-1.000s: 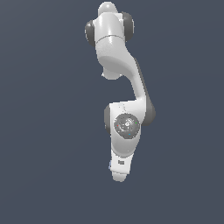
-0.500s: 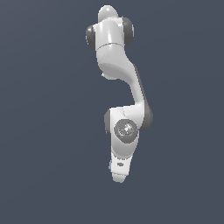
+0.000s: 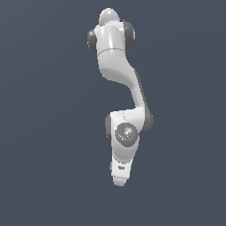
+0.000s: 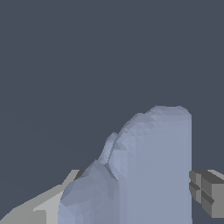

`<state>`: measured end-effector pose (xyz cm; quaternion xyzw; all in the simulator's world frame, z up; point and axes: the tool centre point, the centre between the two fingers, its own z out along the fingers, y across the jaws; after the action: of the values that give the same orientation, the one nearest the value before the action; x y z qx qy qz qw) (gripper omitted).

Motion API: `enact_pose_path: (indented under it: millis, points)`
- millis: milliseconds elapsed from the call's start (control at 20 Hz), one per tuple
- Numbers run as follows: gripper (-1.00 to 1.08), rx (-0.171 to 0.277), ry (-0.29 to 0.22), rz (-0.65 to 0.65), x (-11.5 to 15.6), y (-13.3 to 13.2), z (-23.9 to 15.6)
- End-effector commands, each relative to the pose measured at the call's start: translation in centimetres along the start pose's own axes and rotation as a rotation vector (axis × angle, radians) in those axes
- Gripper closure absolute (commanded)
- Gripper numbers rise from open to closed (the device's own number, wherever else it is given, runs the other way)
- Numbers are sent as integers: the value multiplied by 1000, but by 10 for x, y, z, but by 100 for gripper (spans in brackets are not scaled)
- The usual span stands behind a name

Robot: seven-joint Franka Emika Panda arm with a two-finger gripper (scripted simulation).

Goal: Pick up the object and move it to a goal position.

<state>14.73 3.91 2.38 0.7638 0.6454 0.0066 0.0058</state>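
The object, a pale blue-grey lump, fills the lower part of the wrist view. It sits between my gripper's two fingers. One light finger presses against its rounded side and the grey pad of the other meets its flat side, so the gripper is shut on it. In the exterior view the arm is seen from above and my hand covers the gripper. Only a thin blue sliver of the object shows beside the hand.
A plain dark grey surface surrounds the arm in both views. No other objects, edges or markers show.
The wrist and hand have shifted a little toward the bottom of the exterior view. The upper arm has shifted that way too.
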Motion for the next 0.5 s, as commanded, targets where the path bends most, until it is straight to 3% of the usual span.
enact_pose_path:
  millis: [0,400,450]
  points:
    - [108,17,-3,-1,0,-6,10]
    - [108,17,-3,-1,0,-6,10]
    - [108,0,0,0,0,0,0]
